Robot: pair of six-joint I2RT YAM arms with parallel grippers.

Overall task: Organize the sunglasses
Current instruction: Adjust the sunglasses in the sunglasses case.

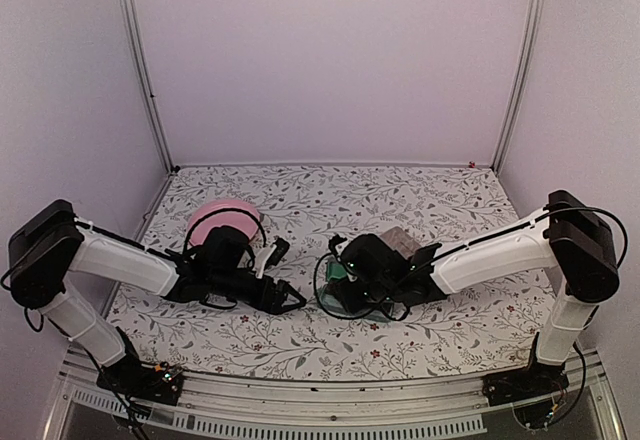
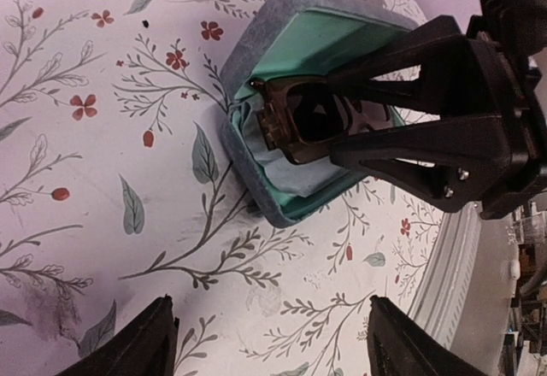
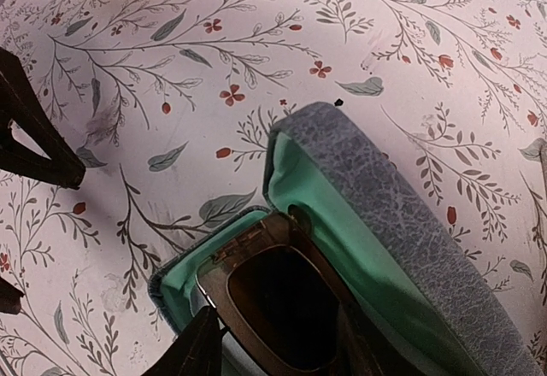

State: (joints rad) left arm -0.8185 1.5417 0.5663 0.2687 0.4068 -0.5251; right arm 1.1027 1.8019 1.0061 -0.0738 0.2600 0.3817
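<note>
The brown-framed sunglasses (image 2: 309, 121) with dark lenses (image 3: 286, 308) lie in an open blue-grey case (image 2: 256, 51) lined in green, on a pale blue cloth (image 2: 275, 169). The case's lid (image 3: 385, 205) stands up behind them. My right gripper (image 2: 338, 115) reaches into the case from the right. Its fingers (image 3: 192, 350) stand on either side of the glasses, close to the frame, and look slightly apart from it. My left gripper (image 2: 269, 337) hovers open over bare table just left of the case (image 1: 338, 295), holding nothing. The two grippers face each other in the top view, left (image 1: 292, 298) and right (image 1: 347, 282).
A pink round object (image 1: 222, 222) lies behind my left arm. A grey-brown case (image 1: 402, 240) sits just behind the open case. The table's near edge and metal rail (image 1: 330, 400) run close below the grippers. Floral tablecloth stretches to the back wall.
</note>
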